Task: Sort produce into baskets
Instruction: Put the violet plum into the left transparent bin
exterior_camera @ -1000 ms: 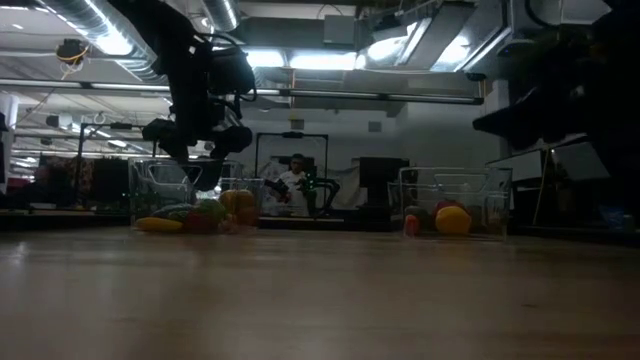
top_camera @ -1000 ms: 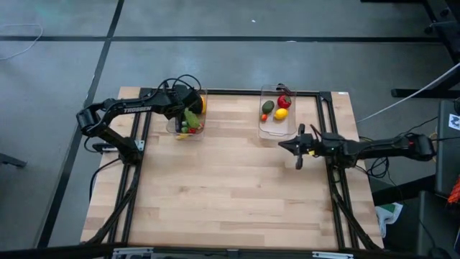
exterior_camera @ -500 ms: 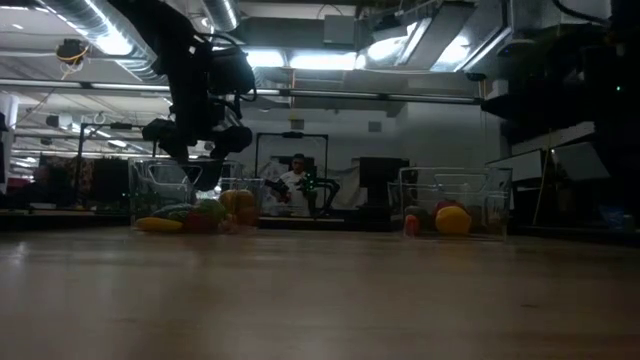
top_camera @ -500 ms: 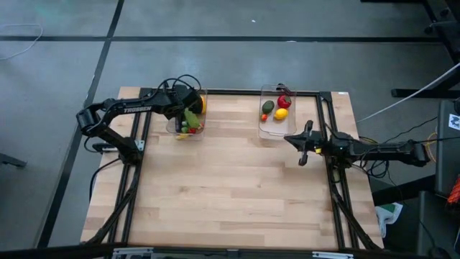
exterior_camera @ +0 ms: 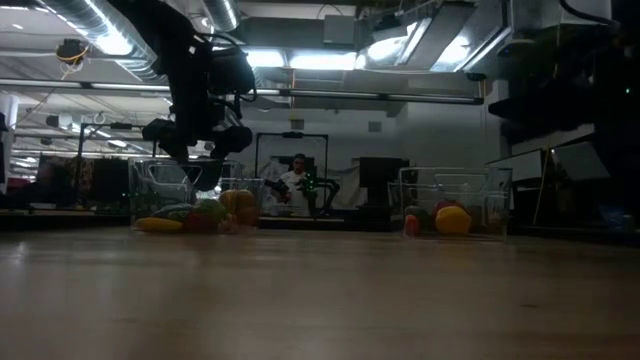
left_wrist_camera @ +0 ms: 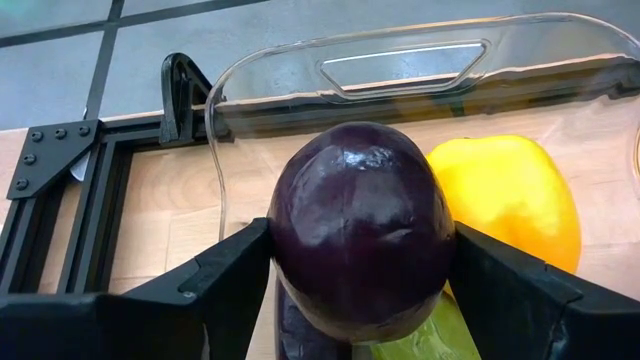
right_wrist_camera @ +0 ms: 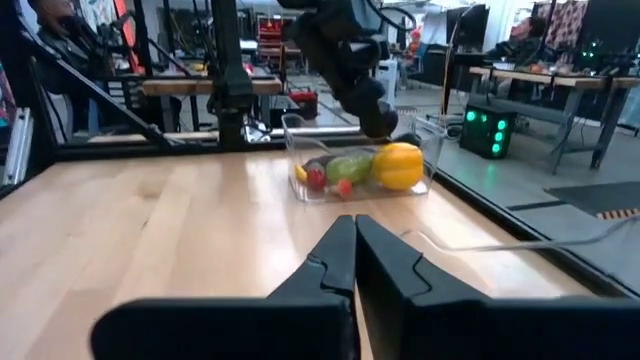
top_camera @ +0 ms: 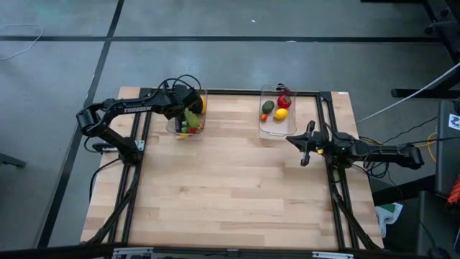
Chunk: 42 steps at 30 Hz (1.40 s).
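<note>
My left gripper (top_camera: 185, 106) hangs over the left clear basket (top_camera: 175, 126) at the table's far left and is shut on a dark purple rounded produce piece (left_wrist_camera: 360, 230). That basket holds a yellow pepper (left_wrist_camera: 510, 195), a green piece (left_wrist_camera: 425, 340) and small red pieces (top_camera: 191, 130). The right clear basket (top_camera: 261, 124) holds a red tomato (top_camera: 284, 101), a green avocado (top_camera: 268, 106), a lemon (top_camera: 281, 114) and a tiny orange piece (top_camera: 264, 116). My right gripper (top_camera: 305, 147) is shut and empty, just beside the right basket's near right corner. My left gripper pinches the purple piece by its two opposite sides (left_wrist_camera: 285, 240) between its two fingers (left_wrist_camera: 225, 285). The fingers come from above, pointing down into the basket's opening. The piece sits over the other produce; whether it touches any of it I cannot tell.
A black metal frame (top_camera: 141, 129) runs along the table's left, far and right sides. The bare wooden tabletop (top_camera: 230, 187) spreads across the middle and near side. A person (exterior_camera: 294, 180) shows far off in the room behind the table.
My right gripper has drawn a little toward the table's right edge, staying shut, with its arm folding back off the table.
</note>
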Available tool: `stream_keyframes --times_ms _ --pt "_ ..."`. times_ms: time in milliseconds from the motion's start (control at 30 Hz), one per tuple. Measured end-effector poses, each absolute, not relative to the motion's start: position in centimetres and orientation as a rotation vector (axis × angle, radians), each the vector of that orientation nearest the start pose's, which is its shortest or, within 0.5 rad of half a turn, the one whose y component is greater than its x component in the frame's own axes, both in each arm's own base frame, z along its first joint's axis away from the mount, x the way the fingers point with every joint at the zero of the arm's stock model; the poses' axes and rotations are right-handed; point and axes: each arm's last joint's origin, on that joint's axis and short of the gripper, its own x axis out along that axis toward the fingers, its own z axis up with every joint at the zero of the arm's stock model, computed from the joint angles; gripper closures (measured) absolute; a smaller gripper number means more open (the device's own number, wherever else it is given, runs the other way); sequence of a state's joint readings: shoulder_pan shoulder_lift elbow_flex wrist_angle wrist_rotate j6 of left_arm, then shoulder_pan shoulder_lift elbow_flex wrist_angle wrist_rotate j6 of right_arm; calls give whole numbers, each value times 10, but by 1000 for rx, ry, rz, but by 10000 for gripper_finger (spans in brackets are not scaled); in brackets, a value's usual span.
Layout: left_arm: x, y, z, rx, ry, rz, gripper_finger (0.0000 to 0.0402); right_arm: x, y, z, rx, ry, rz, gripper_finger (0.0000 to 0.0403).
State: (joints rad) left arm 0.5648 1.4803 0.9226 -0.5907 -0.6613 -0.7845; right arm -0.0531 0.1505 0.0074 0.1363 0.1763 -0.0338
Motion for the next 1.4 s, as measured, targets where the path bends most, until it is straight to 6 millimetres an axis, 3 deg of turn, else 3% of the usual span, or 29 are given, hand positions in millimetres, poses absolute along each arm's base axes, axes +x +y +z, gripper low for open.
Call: stream_keyframes --times_ms 200,1400 --pt "221 161 205 -543 721 1488 123 105 -13 164 -36 46 -322 391" --pt "216 162 203 -559 750 1518 123 103 -13 162 -38 60 -320 391"
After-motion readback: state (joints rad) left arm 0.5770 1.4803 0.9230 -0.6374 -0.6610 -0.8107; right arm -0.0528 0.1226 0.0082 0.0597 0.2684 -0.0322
